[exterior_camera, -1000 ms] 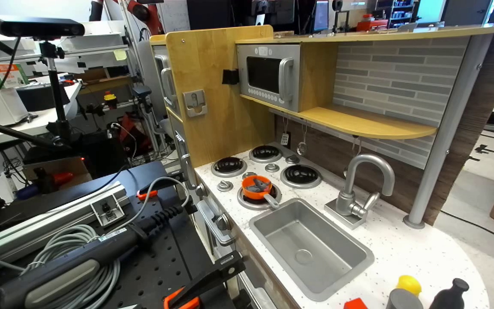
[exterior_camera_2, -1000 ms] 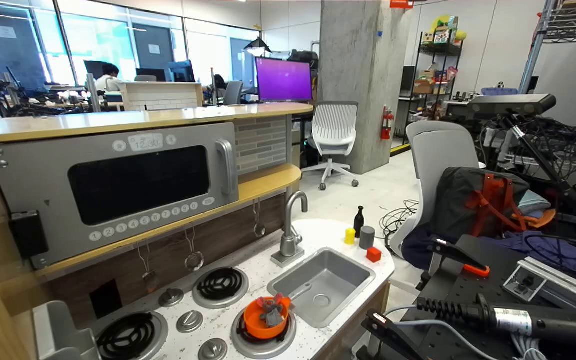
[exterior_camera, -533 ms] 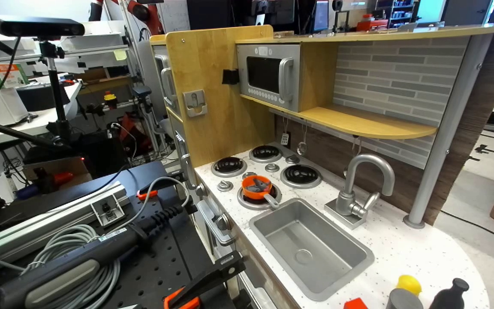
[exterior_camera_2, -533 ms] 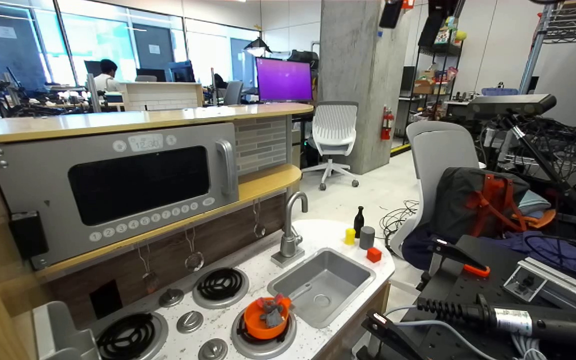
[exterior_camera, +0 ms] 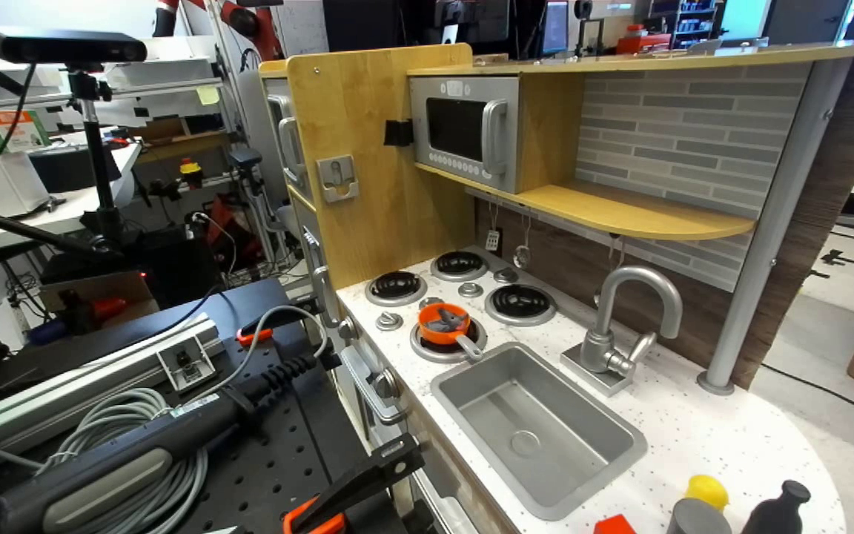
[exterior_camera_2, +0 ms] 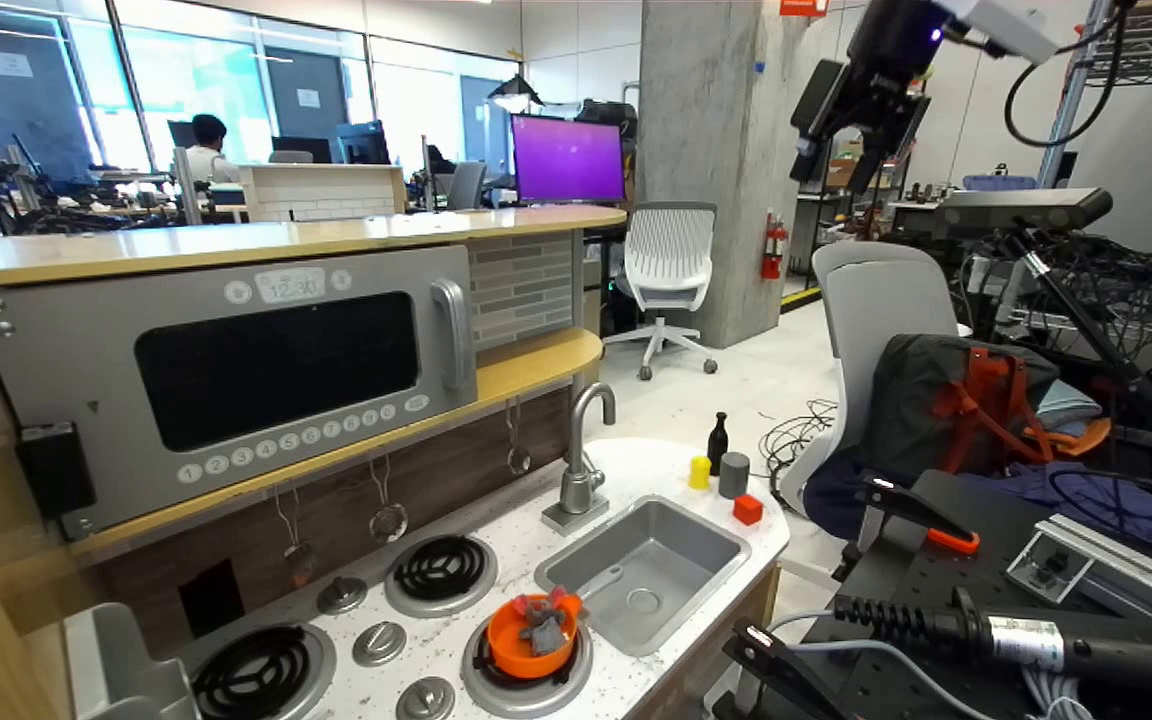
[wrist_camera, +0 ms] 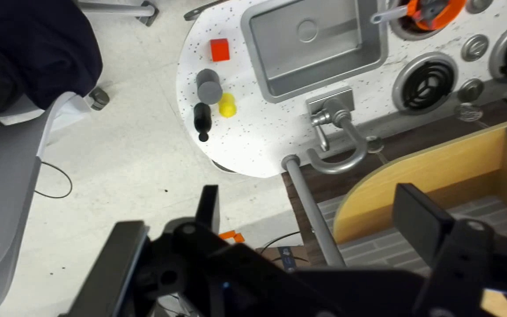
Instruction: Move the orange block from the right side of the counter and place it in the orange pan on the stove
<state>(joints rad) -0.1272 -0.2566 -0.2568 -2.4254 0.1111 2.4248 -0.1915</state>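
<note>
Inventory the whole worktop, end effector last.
counter: 1, white, around sink
sink: 1, grey, within counter
tap: 1, silver, beside sink
post: 1, grey, counter's edge
orange block: 1, reddish, counter's end
cylinder: 1, grey, beside block
toy piece: 1, yellow, beside cylinder
bottle: 1, black, beside cylinder
burners: 4, black, stove
knobs: 4, silver, stove
orange pan: 1, orange, on burner
contents: count unclear, grey, reddish, in pan
end effector: 1, black, open, above counter level
</note>
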